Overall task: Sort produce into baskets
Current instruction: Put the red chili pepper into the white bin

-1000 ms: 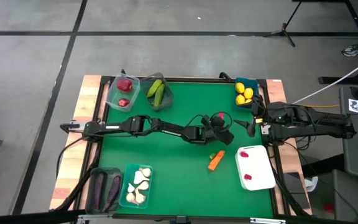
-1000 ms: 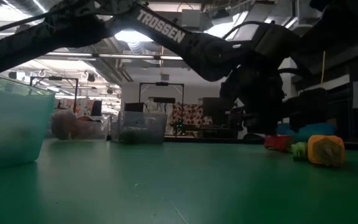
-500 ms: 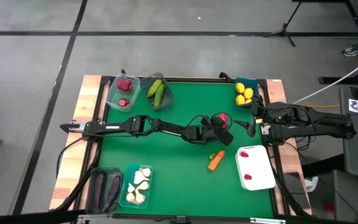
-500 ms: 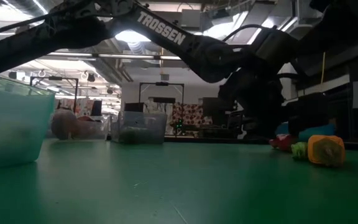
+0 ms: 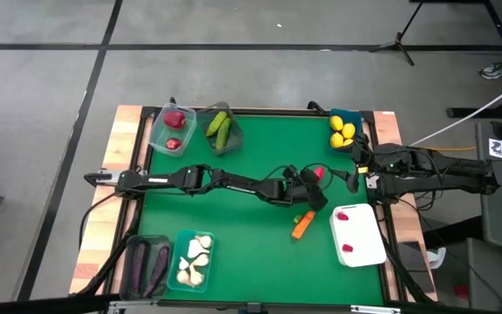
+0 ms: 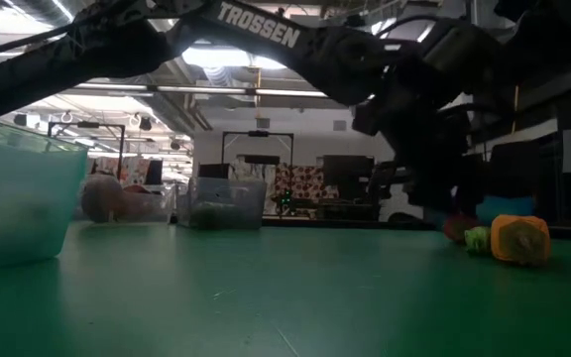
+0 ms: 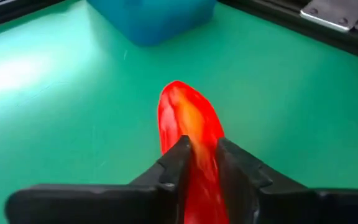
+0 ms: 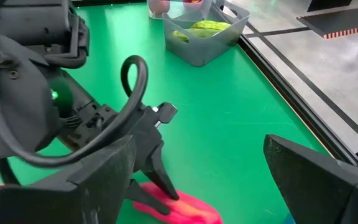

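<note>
Grippers are being shown at work over a green table (image 5: pixel 251 148). A red pepper (image 7: pixel 188 134) is being pinched between the fingers (image 7: pixel 173 165) of the left gripper (image 5: pixel 314 185), which are closed narrowly against its sides. The pepper is being held right of the table's centre, near a blue tub (image 5: pixel 345 131) of lemons (image 5: pixel 342 133) at the far right corner. An orange carrot (image 5: pixel 301 226) is lying just near of the gripper, beside a white tray (image 5: pixel 366 240) on which red fruits (image 5: pixel 342 216) are resting. The right gripper (image 5: pixel 352 177) is being held at the table's right edge, its fingers (image 8: pixel 101 168) spread wide apart and holding nothing. Cucumbers (image 5: pixel 220 127) are being kept in a grey tub (image 5: pixel 234 139) at the far edge, beside a clear tub (image 5: pixel 159 131). Garlic (image 5: pixel 193 260) and eggplants (image 5: pixel 146 264) are sitting in tubs at the near left.
</note>
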Tool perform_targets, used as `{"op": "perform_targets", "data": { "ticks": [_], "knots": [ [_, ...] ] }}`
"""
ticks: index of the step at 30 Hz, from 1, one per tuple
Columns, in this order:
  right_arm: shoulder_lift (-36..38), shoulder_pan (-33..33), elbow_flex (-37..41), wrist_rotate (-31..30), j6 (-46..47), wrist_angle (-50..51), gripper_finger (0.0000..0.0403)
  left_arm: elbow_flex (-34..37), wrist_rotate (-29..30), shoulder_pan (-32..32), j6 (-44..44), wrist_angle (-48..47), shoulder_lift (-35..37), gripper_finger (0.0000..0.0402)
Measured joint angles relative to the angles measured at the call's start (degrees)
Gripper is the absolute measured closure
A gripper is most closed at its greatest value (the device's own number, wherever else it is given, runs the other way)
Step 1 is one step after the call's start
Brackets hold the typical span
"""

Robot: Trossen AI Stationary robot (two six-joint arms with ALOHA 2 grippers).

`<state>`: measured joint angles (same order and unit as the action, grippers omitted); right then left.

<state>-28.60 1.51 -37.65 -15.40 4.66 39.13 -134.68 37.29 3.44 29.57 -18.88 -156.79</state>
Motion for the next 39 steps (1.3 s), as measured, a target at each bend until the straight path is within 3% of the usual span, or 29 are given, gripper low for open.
{"op": "perform_targets", "data": {
  "ticks": [12, 23, 27, 32, 39],
  "knots": [
    [0.0, 0.0, 0.0, 0.0, 0.0, 0.0, 0.0052, 0.2, -0.3, 0.3, -3.3, -9.8, 4.4, 0.0399],
    [0.0, 0.0, 0.0, 0.0, 0.0, 0.1, 0.0052, 0.1, 0.2, 0.3, -7.0, -22.0, 7.5, 0.0398],
    [0.0, 0.0, 0.0, 0.0, -0.3, 0.1, 0.0052, 0.1, 0.2, 0.5, -6.0, -21.9, 7.5, 0.0396],
    [0.0, 0.0, 0.0, -0.2, -0.4, 0.1, 0.0052, 0.0, -1.6, 1.5, -16.5, -17.7, 7.5, 0.0369],
    [0.0, 0.0, 0.0, -0.4, -0.4, 0.1, 0.0052, -0.3, -2.4, 2.3, -25.8, -12.9, 7.6, 0.0275]
  ]
}}
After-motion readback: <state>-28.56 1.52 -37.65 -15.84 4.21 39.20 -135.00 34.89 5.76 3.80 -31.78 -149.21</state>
